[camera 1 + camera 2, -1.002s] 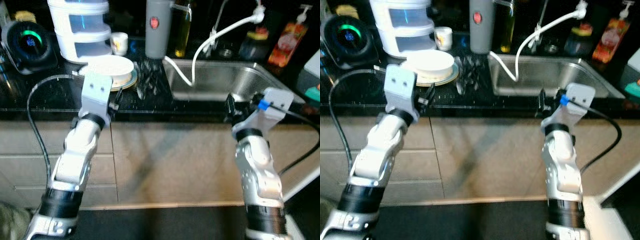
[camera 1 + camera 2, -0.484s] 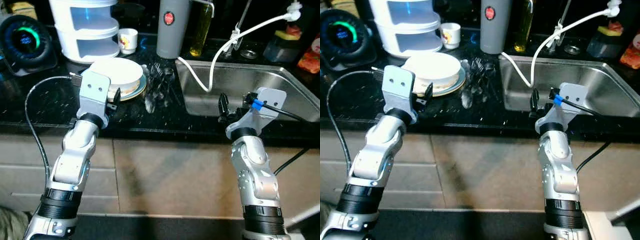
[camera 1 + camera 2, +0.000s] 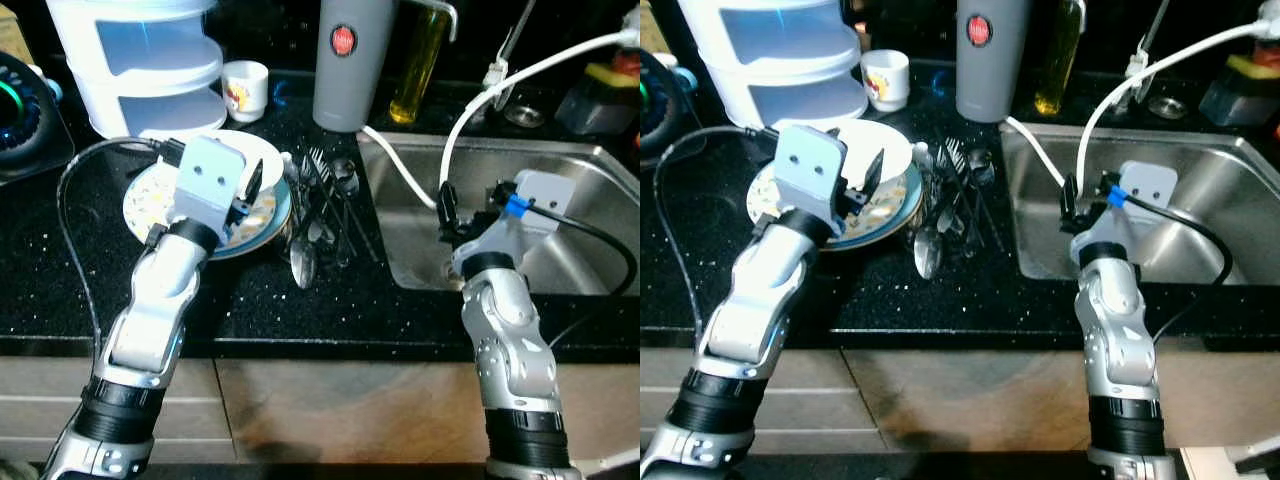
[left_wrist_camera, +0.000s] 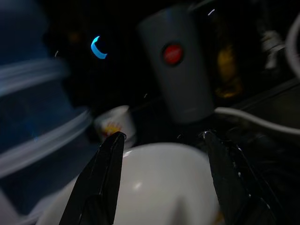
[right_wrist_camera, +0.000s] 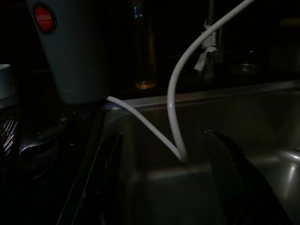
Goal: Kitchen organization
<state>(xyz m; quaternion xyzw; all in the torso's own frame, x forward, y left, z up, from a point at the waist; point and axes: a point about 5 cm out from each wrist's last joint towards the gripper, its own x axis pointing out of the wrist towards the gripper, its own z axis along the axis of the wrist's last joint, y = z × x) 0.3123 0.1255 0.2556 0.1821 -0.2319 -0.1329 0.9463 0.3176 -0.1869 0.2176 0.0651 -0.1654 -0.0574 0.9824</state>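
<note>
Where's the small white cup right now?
The small white cup stands at the counter's back, between the white tiered container and the tall grey canister.

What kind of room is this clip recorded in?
A home kitchen, most likely. A stainless steel sink is set into a black speckled countertop, a pile of metal cutlery lies beside a patterned plate holding a white bowl, and a bottle of yellow oil stands behind.
</note>
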